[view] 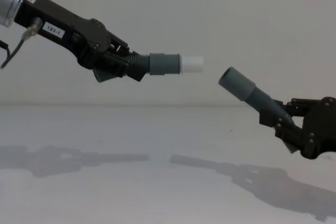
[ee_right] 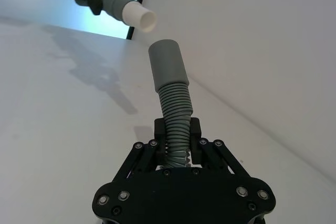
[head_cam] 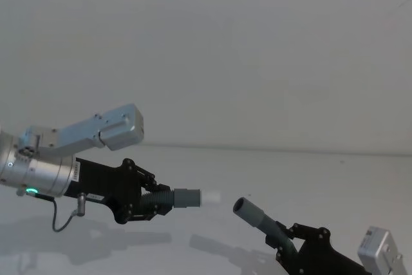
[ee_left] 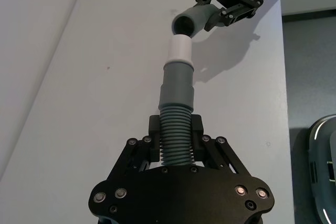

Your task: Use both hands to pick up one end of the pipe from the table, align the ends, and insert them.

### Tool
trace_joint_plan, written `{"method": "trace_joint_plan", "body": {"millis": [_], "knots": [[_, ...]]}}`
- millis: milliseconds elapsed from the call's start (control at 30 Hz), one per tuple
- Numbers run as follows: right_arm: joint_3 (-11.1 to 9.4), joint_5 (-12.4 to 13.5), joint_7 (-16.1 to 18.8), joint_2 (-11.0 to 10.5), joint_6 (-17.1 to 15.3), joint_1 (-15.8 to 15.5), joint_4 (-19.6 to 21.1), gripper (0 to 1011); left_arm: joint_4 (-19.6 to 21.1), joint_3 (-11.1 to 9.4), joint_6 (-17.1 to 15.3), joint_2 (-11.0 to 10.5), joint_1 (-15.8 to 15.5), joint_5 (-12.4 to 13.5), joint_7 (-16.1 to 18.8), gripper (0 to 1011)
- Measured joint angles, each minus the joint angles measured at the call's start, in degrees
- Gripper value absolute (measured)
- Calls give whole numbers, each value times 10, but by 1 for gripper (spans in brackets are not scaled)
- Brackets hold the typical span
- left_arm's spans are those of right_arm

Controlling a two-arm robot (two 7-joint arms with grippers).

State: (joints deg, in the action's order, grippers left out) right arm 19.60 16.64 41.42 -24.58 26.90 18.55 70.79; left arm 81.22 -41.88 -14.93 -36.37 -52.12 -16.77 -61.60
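In the chest view the left gripper (view: 123,66) reaches in from the upper left of the frame. Its fingers pinch the ribbed middle of one pipe piece (view: 163,63). That piece's grey cuff and white tip (view: 193,63) stick out past the fingers toward the centre of the frame, roughly level. The right gripper (view: 281,121) comes in from the lower right edge, its fingers clamped on the ribbed part of the other pipe piece (view: 257,99). This piece's open socket cuff (view: 234,82) tilts up and to the left. Tip and socket face each other near the middle of the frame, close but apart, with the socket mouth a little lower than the tip. Both pieces hang clear above the counter (view: 157,192), where the arms' shadows (view: 79,158) fall across the lower part of the frame. The counter runs back to a plain wall (view: 220,9), meeting it along a line across mid-frame, with open room all around the two pieces. In the left wrist view the counter's edge lies near the right gripper, with darker floor (ee_left: 310,66) beyond.
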Motion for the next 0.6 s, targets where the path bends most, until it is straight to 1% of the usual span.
{"method": "trace_joint_plan", "body": {"millis": [67, 233, 467, 600], "knots": [[2, -1, 4, -2, 10, 3, -6, 225, -4, -3, 0, 1, -6, 1, -5, 301], [6, -6, 7, -5, 22, 8, -13, 225, -12, -11, 0, 3, -18, 3, -15, 301], [8, -13, 4, -8, 24, 12, -14, 225, -18, -19, 0, 5, -29, 4, -25, 301], [10, -19, -4, -9, 22, 14, -14, 225, -19, -24, 0, 4, -35, 5, -33, 301]]}}
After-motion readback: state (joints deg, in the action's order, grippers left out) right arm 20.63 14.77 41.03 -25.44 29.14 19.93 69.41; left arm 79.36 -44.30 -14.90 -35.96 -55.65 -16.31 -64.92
